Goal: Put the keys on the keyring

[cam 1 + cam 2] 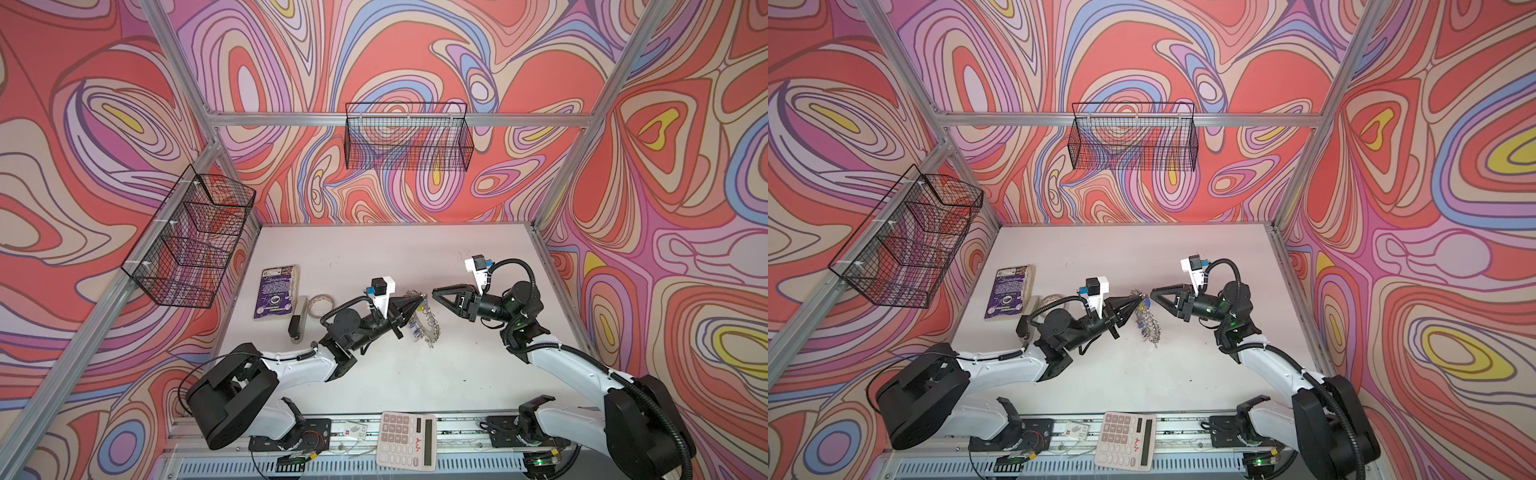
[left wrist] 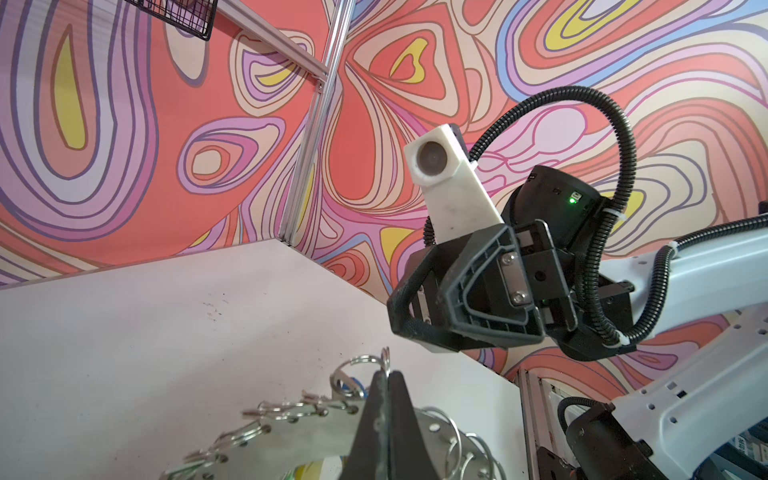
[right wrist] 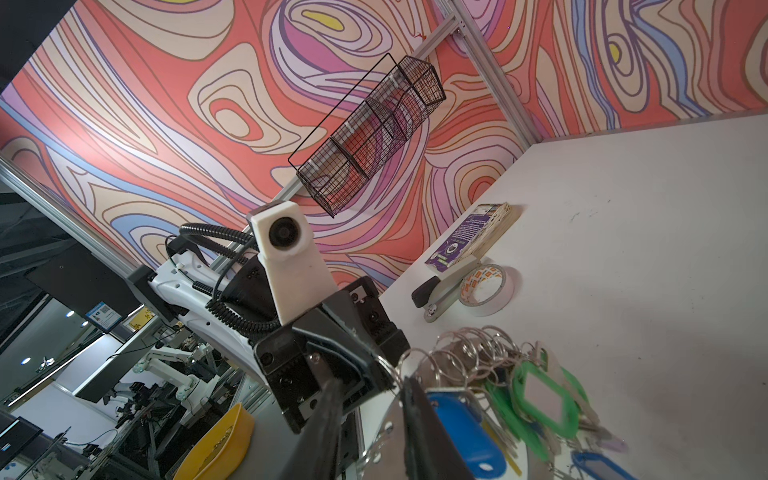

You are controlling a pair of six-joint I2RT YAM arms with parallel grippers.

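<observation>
White tabletop (image 1: pixel 374 257) with both arms reaching in toward the middle. On the rail at the front edge, a calculator (image 1: pixel 406 440). At the left side, a purple book (image 1: pixel 276 293) lying flat. Near the middle, the left end effector (image 1: pixel 419 300), closed completely on the rim of the keyring (image 2: pixel 291 442), jaws pressed together with the metal edge between. Facing it and just beside the same edge, the right end effector (image 1: pixel 434 291), jaws a little apart, nothing visible between them. Keyring tilted, gripped edge up, the opposite edge down toward the tabletop; cannot tell if touching there. Just beside the book, a stapler (image 1: pixel 298 318) and a tape roll (image 1: pixel 322 304). Hanging from the many split rings of the rim, keys (image 3: pixel 536 395) with green and blue tags.
</observation>
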